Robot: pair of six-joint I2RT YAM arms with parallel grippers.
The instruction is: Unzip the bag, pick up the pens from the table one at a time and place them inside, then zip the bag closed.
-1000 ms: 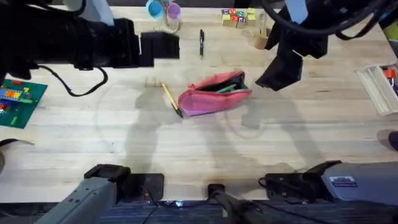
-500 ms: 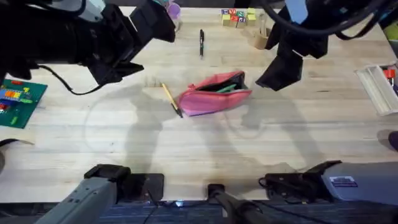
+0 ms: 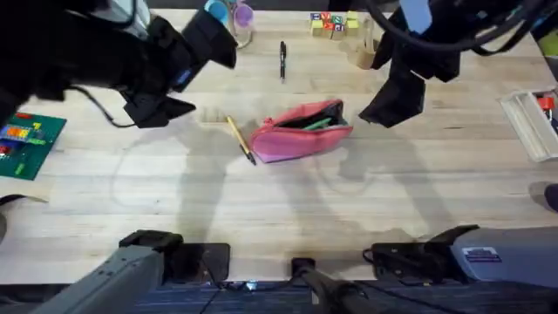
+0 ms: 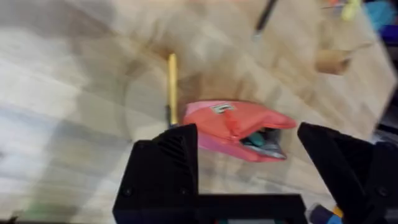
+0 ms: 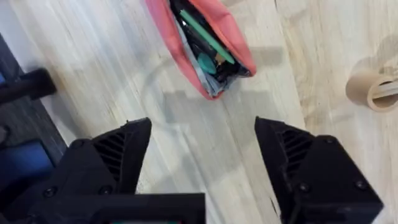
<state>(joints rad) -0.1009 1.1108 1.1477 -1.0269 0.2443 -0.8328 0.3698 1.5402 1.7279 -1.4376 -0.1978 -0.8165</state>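
Overhead: the bag [image 3: 302,131] lies near the middle of the table [image 3: 288,205], its long axis running left to right and tilted a little, the right end farther from the arm bases. Its zipper is open along the far edge, with a green item showing inside. The yellow pen [image 3: 241,139] lies just beside the bag's left end, slanting from far-left to near-right, its dark tip by the bag. The black pen [image 3: 282,60] lies well apart at the far side, its axis pointing straight away from the bases. The left gripper [image 3: 179,74] hangs far-left of the bag, above the table, fingers spread and empty. The right gripper [image 3: 394,100] hangs just right of the bag's right end. Lettered blocks [image 3: 331,23] sit at the far edge; their letters cannot be read.

Left wrist: the gripper [image 4: 249,155] has its fingers wide apart, nothing between them. The bag [image 4: 233,127] lies beyond the gap, open mouth toward one side, with a small pale label near the zipper, unreadable. The yellow pen [image 4: 172,84] points at its end; the black pen [image 4: 266,15] lies farther off.

Right wrist: the gripper [image 5: 202,149] is wide open and empty. The bag [image 5: 202,40] lies ahead of it, open end nearest, green and dark contents showing.
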